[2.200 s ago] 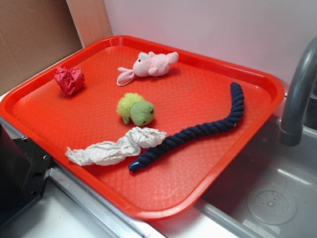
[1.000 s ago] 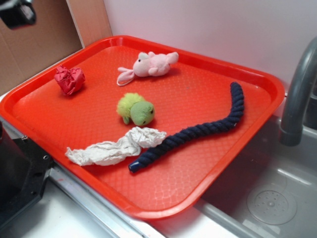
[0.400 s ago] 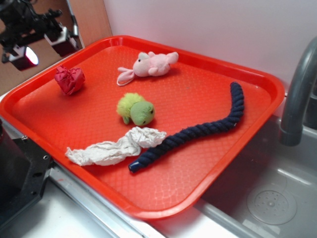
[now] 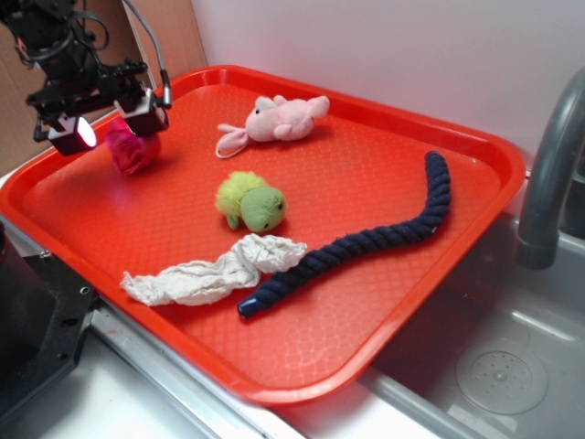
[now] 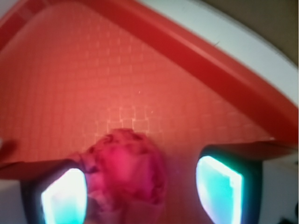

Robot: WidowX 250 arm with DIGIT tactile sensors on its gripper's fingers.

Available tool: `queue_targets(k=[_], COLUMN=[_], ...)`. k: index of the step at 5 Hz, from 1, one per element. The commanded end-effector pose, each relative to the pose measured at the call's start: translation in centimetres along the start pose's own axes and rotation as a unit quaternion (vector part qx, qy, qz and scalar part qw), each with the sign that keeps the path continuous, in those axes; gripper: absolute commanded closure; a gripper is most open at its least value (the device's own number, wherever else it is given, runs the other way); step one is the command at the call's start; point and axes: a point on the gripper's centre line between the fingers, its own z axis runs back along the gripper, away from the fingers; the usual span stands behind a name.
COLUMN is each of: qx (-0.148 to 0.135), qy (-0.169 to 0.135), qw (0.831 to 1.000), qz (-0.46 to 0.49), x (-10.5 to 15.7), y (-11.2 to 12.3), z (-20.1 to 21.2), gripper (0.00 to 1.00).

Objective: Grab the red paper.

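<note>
The red paper point(image 4: 134, 151) is a small crimson wad at the far left of the orange-red tray point(image 4: 384, 302). My gripper point(image 4: 108, 121) hangs just above it, jaws open, and partly hides it. In the wrist view the red paper point(image 5: 125, 172) sits between my glowing fingers point(image 5: 64, 198), nearer the left one, with a gap to the right one. The gripper point(image 5: 142, 191) is open and holds nothing.
On the tray lie a pink plush toy point(image 4: 279, 120), a green plush toy point(image 4: 251, 203), a white wrinkly cloth strip point(image 4: 215, 272) and a dark blue rope point(image 4: 366, 241). A grey faucet point(image 4: 548, 174) and sink stand at right. A cardboard wall rises behind left.
My gripper has come in from the upper left and moved down and right, now over the red paper. Nothing on the tray has moved.
</note>
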Motion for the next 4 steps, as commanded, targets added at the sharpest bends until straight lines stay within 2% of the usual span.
queue_targets(k=[1, 2, 3, 4], qx=[-0.04, -0.033, -0.028, 0.003], qy=[0.016, 0.02, 0.024, 0.034], qw=[0.999, 0.999, 0.998, 0.994], qz=[-0.024, -0.022, -0.046, -0.099], x=[-0.2, -0.7, -0.9, -1.5], y=[-0.2, -0.1, -1.3, -3.5], z=[-1.3, -0.9, 1.2, 4.6], gripper=[0.54, 1.0, 1.0, 1.0])
